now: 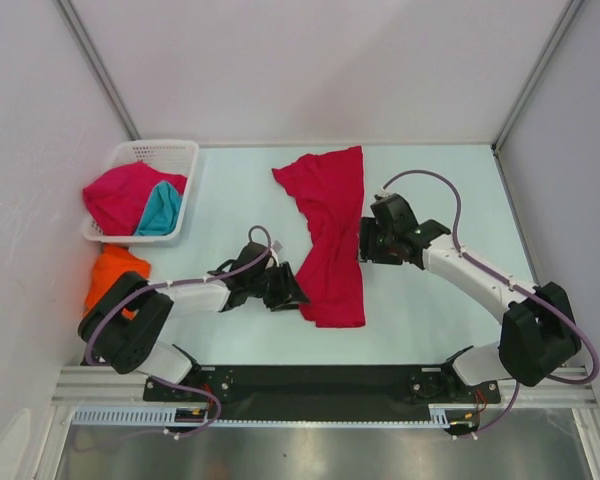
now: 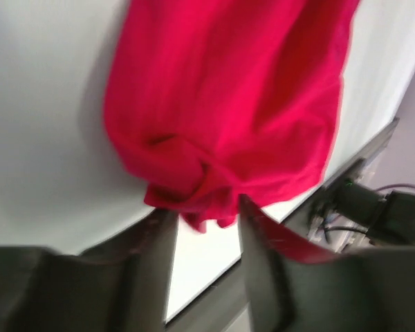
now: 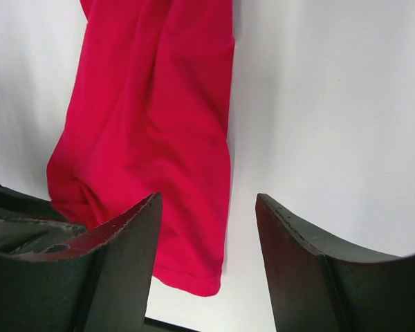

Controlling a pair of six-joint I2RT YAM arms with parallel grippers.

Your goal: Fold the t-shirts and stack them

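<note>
A crimson t-shirt point(image 1: 330, 235) lies crumpled in a long strip down the middle of the table. My left gripper point(image 1: 288, 288) is at its lower left edge. In the left wrist view, which is blurred, the left gripper point(image 2: 200, 209) is open and a bunched fold of the shirt point(image 2: 228, 90) sits at its fingertips. My right gripper point(image 1: 364, 240) is at the shirt's right edge. In the right wrist view the right gripper point(image 3: 207, 198) is open wide and empty above the shirt's edge point(image 3: 152, 124). An orange t-shirt point(image 1: 115, 270) lies at the left.
A white lattice basket point(image 1: 185, 150) at the back left holds a second crimson t-shirt point(image 1: 125, 192) and a teal one point(image 1: 162, 210). White walls enclose the table on three sides. A black rail point(image 1: 320, 378) runs along the near edge.
</note>
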